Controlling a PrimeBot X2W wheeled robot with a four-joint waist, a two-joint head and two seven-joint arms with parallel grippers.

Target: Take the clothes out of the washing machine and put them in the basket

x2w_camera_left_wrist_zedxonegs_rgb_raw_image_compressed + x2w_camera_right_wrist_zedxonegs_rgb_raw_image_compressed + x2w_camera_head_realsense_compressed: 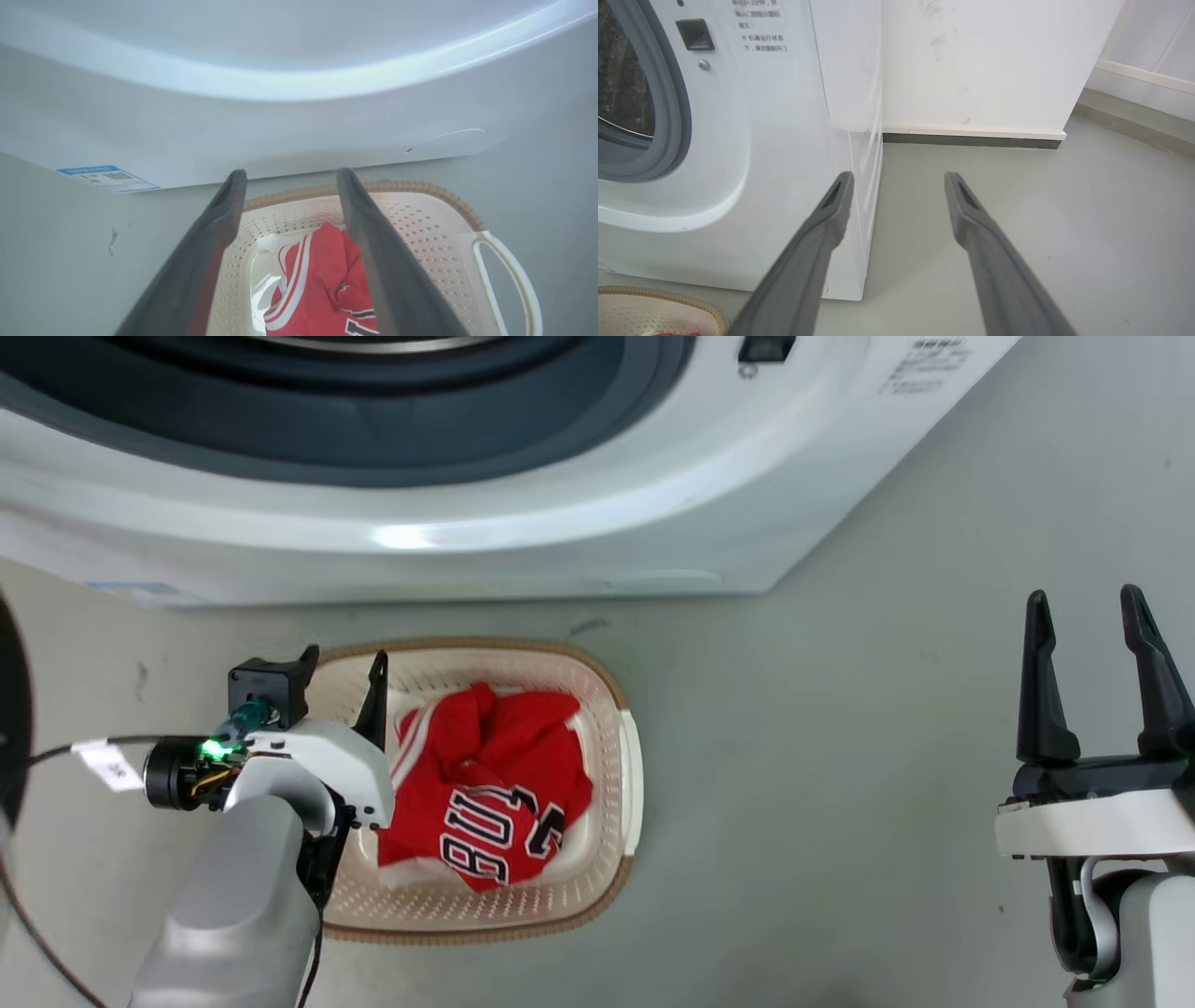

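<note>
left tool (345, 658): we see its two dark fingers spread apart with nothing between them, hanging over the left end of the basket (611, 709), tips pointing toward the washing machine (560, 541).
right tool (1084, 595): its fingers are parted and empty too, well off to the right above bare floor (822, 756), clear of the basket.
basket: cream and perforated with a brown woven-look rim and a white handle loop at its right end. It sits on the floor just in front of the machine.
red shirt (495, 784): it lies crumpled inside the basket and fills most of the bottom. We can see white-and-red striped trim and black, white-edged letters facing up.
floor: plain grey, with a few small dark marks.
washing machine: white, with its grey-rimmed round opening at the top of the head view. There is a blue sticker (110, 177) low on its front and a dark latch slot (695, 34) beside the opening.
wall (971, 60): white with a dark skirting strip, behind and beside the machine.
</note>
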